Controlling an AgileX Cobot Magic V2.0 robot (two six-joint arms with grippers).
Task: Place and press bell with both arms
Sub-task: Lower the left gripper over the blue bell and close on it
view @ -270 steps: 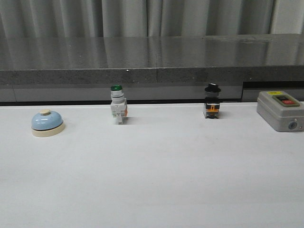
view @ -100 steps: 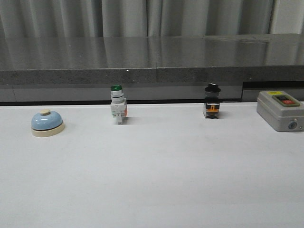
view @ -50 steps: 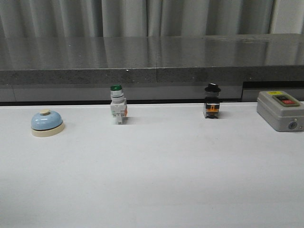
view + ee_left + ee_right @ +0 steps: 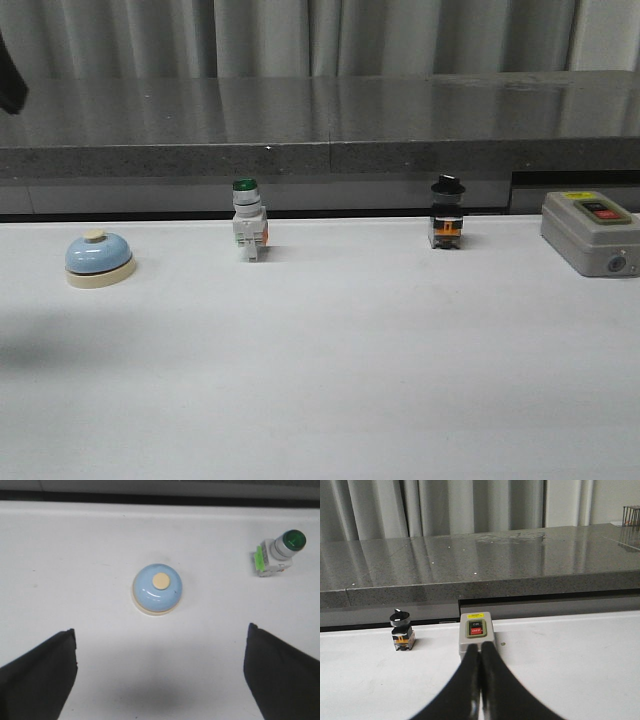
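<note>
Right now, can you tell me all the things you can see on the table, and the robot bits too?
Bell: one, light-blue dome with cream base and knob, far left of the table.
Green-capped push-button switch: one, white body, standing right of the bell near the back edge.
Black-knobbed selector switch: one, black with an orange band, right of centre near the back.
Grey on/off switch box: one, grey with black and red buttons, far right.
Table: one, white.
Stone ledge: one, dark grey, behind the table.
Curtain: grey, at the back.
Left pincer: one, black, open above the bell.
Right pincer: one, black, shut, pointing at the switch box.
</note>
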